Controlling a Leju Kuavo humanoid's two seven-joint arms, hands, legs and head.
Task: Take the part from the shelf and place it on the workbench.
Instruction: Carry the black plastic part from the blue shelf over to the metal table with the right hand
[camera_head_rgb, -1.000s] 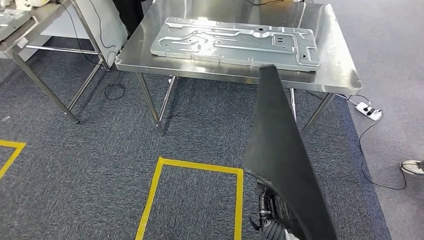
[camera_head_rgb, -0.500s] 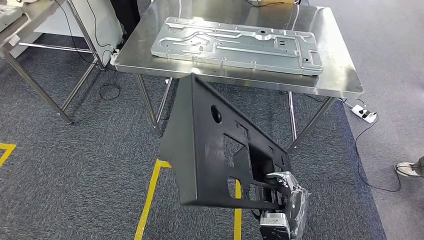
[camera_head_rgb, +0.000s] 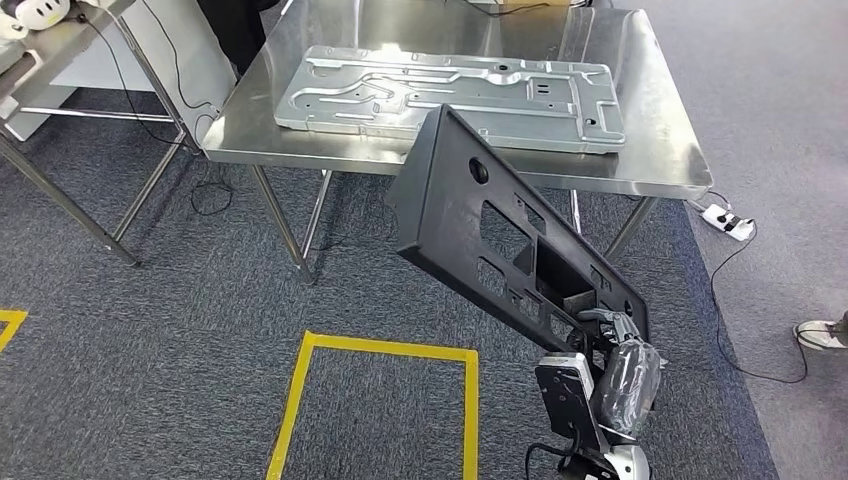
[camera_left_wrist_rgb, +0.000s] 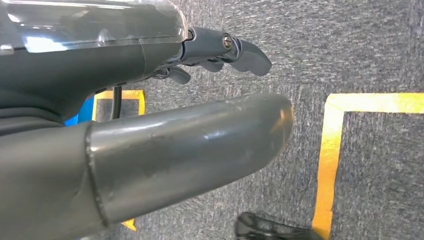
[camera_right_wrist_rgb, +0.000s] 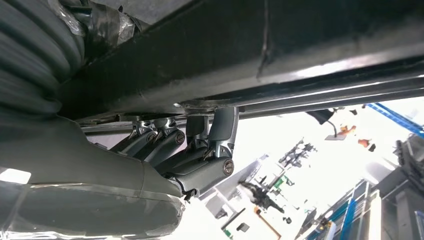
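Observation:
The part (camera_head_rgb: 500, 230) is a long black panel with several cut-outs. It hangs tilted in the air in front of the workbench (camera_head_rgb: 655, 150), and its upper end overlaps the bench's front edge in the head view. My right hand (camera_head_rgb: 612, 348) grips its lower end. In the right wrist view the fingers (camera_right_wrist_rgb: 200, 145) hook around the edge of the part (camera_right_wrist_rgb: 250, 50). My left hand (camera_left_wrist_rgb: 150, 110) hangs above the carpet, holding nothing, thumb apart from the fingers.
A large silver sheet-metal panel (camera_head_rgb: 450, 95) lies across the workbench. A second steel table (camera_head_rgb: 60, 45) stands at the left. A yellow tape square (camera_head_rgb: 385, 350) marks the carpet. A power strip (camera_head_rgb: 728, 222) and a person's shoe (camera_head_rgb: 822, 332) lie at the right.
The part has turned from edge-on to facing me, then swung up and away toward the workbench. My right hand has moved with it. The camera has shifted slightly.

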